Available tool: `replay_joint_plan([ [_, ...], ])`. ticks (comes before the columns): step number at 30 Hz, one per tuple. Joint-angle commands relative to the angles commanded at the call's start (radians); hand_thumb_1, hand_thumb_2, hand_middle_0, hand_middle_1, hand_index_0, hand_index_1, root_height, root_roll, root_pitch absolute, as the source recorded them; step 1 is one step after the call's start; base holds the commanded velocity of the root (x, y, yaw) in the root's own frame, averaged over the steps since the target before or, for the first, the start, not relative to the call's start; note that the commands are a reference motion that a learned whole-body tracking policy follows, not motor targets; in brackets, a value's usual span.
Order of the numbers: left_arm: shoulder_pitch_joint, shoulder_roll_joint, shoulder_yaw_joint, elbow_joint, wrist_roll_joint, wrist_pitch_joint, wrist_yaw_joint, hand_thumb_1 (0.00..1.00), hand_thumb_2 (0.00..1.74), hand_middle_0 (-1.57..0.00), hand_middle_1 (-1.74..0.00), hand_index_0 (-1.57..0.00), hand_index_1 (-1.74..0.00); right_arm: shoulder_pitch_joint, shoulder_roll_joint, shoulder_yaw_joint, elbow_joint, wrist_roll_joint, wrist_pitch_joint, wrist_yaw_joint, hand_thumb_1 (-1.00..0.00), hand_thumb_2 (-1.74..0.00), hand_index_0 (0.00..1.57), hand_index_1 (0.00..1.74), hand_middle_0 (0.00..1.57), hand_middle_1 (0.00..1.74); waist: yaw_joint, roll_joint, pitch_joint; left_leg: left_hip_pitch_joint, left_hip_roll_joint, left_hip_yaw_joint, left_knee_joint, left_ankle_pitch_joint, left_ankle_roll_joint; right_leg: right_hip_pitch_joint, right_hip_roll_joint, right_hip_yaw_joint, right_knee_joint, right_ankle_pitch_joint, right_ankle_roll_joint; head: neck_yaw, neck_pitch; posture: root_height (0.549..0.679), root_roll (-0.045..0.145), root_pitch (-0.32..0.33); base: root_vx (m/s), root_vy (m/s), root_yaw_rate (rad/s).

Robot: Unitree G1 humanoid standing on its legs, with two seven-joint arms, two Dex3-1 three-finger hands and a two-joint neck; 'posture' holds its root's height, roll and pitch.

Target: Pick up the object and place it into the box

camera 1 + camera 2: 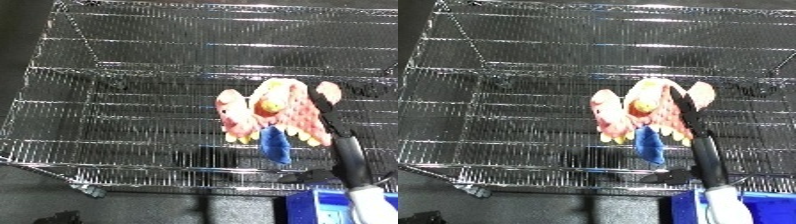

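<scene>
plush toy (271, 112) hangs upright, seemingly

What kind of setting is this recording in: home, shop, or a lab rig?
Probably a lab or test rig, not a home. A large wire mesh bin fills the view, a blue container sits at the lower right, and the right robot hand holds a pink and yellow plush toy above the mesh.
</scene>
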Motion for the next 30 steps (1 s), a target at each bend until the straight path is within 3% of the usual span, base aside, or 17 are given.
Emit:
replay_joint_plan([
  [5,0.007,0.007,-0.017,-0.003,-0.019,-0.013,0.004,1.0,1.74,-1.57,-1.74,-1.57,-1.74,-0.096,-0.054,0.042,0.085,-0.04,0.015,-0.032,0.0,0.0,0.0,0.0,0.0,0.0,0.014,0.012,0.0,-0.032,-0.006,-0.007,0.014,0.002,0.0018,-0.033,0.0006,0.006,0.014,0.002,0.0004,0.042,0.015,0.624,0.041,-0.128,0.001,-0.001,0.019],
  [10,0.017,0.016,-0.029,0.001,-0.03,-0.025,0.008,1.0,1.74,-1.57,-1.74,-1.57,-1.74,-0.178,-0.097,0.092,0.175,-0.036,0.03,-0.039,0.0,0.0,0.0,0.0,0.0,0.0,0.028,0.022,0.0,-0.066,-0.01,-0.013,0.032,0.001,0.0026,-0.065,-0.0015,0.007,0.03,0.004,0.0014,0.079,0.047,0.624,0.04,-0.107,0.007,-0.004,0.013],
  [20,0.031,0.058,-0.067,-0.009,-0.063,-0.057,0.016,1.0,1.74,-1.57,-1.74,-1.57,-1.74,-0.388,-0.184,0.206,0.373,-0.069,0.048,-0.062,0.0,0.0,0.0,0.0,0.0,0.0,0.07,0.044,0.0,-0.152,-0.018,-0.025,0.067,0.004,0.0052,-0.143,-0.0019,0.011,0.05,0.018,-0.0005,0.194,0.125,0.62,0.037,-0.053,-0.002,-0.005,0.004],
  [25,0.033,0.073,-0.069,-0.024,-0.077,-0.072,0.021,1.0,1.74,-1.57,-1.74,-1.57,-1.74,-0.5,-0.202,0.277,0.485,-0.073,0.076,-0.068,0.0,0.0,0.0,0.0,0.0,0.0,0.076,0.052,0.0,-0.197,-0.018,-0.032,0.08,0.004,0.0041,-0.181,-0.0015,0.008,0.056,0.023,-0.0014,0.265,0.192,0.619,0.034,-0.022,0.0,0.001,0.009],
  [30,0.029,0.079,-0.071,-0.039,-0.095,-0.085,0.026,1.0,1.74,-1.57,-1.74,-1.57,-1.74,-0.594,-0.189,0.334,0.632,-0.088,0.099,-0.077,0.0,0.0,0.0,0.0,0.0,0.0,0.082,0.061,0.0,-0.227,-0.018,-0.038,0.084,0.004,0.0027,-0.206,-0.0012,0.004,0.057,0.027,-0.0018,0.315,0.219,0.618,0.031,0.003,-0.001,-0.005,0.034],
])
